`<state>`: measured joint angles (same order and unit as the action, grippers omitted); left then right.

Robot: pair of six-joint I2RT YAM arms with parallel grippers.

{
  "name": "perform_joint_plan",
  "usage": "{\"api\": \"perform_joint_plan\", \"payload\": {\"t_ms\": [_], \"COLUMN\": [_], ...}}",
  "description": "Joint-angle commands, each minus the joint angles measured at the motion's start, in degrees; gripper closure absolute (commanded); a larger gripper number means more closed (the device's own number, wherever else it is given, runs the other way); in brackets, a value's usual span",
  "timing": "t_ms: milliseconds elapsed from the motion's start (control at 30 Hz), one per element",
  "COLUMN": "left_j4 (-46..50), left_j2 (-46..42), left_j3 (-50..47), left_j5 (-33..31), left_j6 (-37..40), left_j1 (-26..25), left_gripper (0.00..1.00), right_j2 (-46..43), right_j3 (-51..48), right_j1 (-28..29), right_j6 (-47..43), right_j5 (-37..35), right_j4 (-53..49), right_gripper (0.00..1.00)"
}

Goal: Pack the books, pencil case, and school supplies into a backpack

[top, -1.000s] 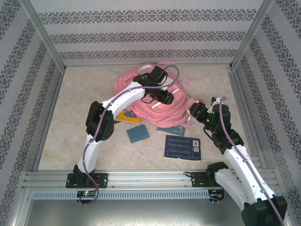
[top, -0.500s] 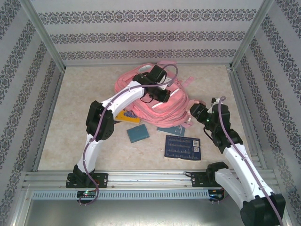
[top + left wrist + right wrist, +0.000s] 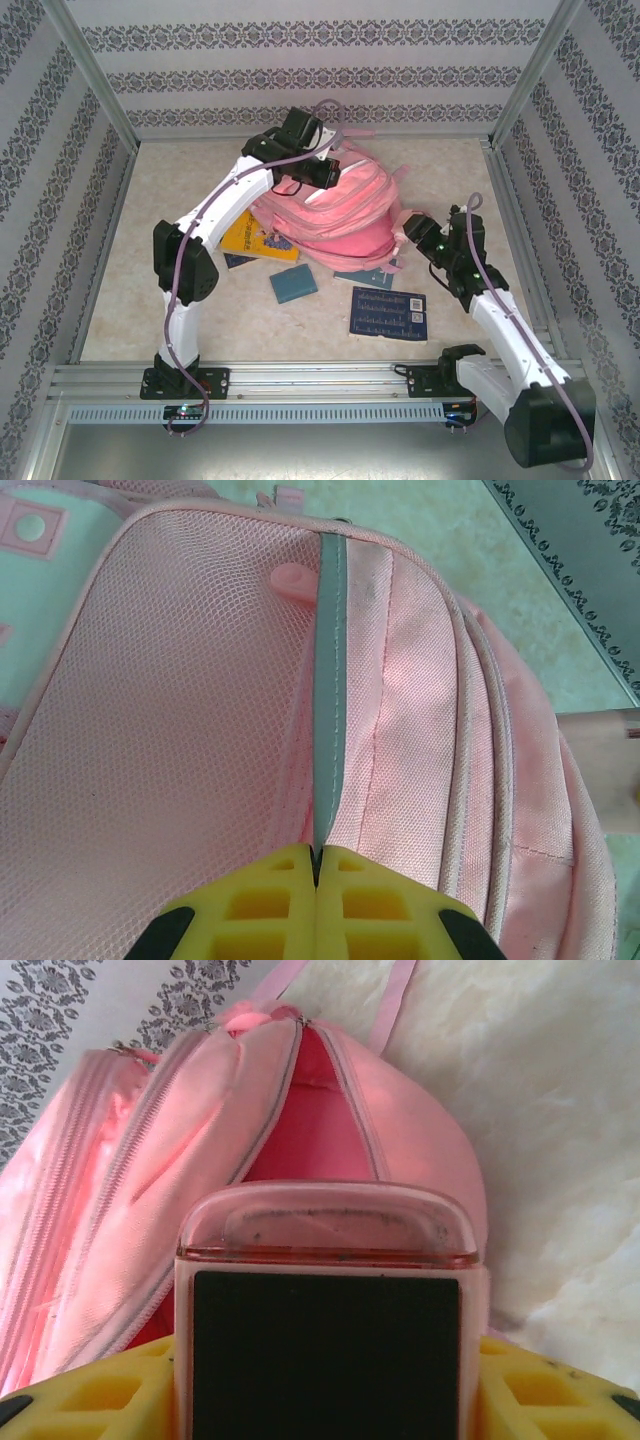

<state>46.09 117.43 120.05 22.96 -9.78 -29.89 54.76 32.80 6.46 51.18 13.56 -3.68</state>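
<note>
Left claw (image 3: pixel 315 858) is closed on the backpack's (image 3: pixel 340 215) grey stripe (image 3: pixel 330 660), pinching the front panel so the bag stands propped up at the far middle of the desk (image 3: pixel 150 200). Right claw (image 3: pixel 410 232) grips a small pink box (image 3: pixel 325 1260), aimed at the unzipped mouth (image 3: pixel 310 1130) just ahead, apparently for insertion. Yellow book (image 3: pixel 250 238), teal book (image 3: pixel 293 285) and navy book (image 3: pixel 388 313) lie unpacked beside the bag.
</note>
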Motion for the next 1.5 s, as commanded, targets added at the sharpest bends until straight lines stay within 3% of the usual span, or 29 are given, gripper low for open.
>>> {"api": "perform_joint_plan", "payload": {"t_ms": [0, 200, 433, 567, 733, 1133, 1300, 1400, 1467], "left_j4": [1.21, 3.87, 5.95, 8.18, 10.47, 14.50, 14.91, 15.23, 16.24], "left_j2": [-3.05, -1.84, -5.10, -6.80, -5.93, 2.75, 6.88, 9.62, 11.32], "left_j3": [2.10, 2.19, -1.93, -2.54, -0.84, 10.41, 15.94, 18.44, 20.25], "left_j5": [3.98, 7.77, 3.02, -1.54, -7.66, -16.96, -17.75, -16.22, -16.05], "left_j6": [-1.21, -1.68, -1.23, 0.57, 3.99, 8.64, 9.12, 9.36, 9.40], "left_j1": [0.18, 0.09, -2.20, -5.46, -10.34, -14.82, -15.29, -15.33, -15.37], "left_gripper": [1.00, 0.97, 0.55, 0.43, 0.32, 0.32, 0.36, 0.42, 0.54], "right_j2": [4.84, 15.68, 20.46, 22.89, 24.05, 23.56, 23.04, 22.68, 22.42], "right_j3": [-0.28, 1.18, 1.43, 0.30, -0.25, -0.89, -0.94, -0.98, -0.98], "right_j1": [-0.50, 0.00, 1.37, 2.32, 2.72, 2.81, 2.84, 2.88, 2.85], "right_j6": [6.60, 16.00, 26.91, 32.66, 33.10, 33.00, 33.09, 33.20, 33.18], "right_j5": [7.34, 13.87, 16.65, 17.50, 17.28, 17.09, 17.10, 16.94, 16.89], "right_j4": [11.01, 26.15, 39.39, 46.21, 48.39, 48.51, 48.31, 48.09, 47.95], "right_gripper": [0.70, 0.70, 0.72, 0.72, 0.73, 0.74, 0.75, 0.75, 0.75]}}
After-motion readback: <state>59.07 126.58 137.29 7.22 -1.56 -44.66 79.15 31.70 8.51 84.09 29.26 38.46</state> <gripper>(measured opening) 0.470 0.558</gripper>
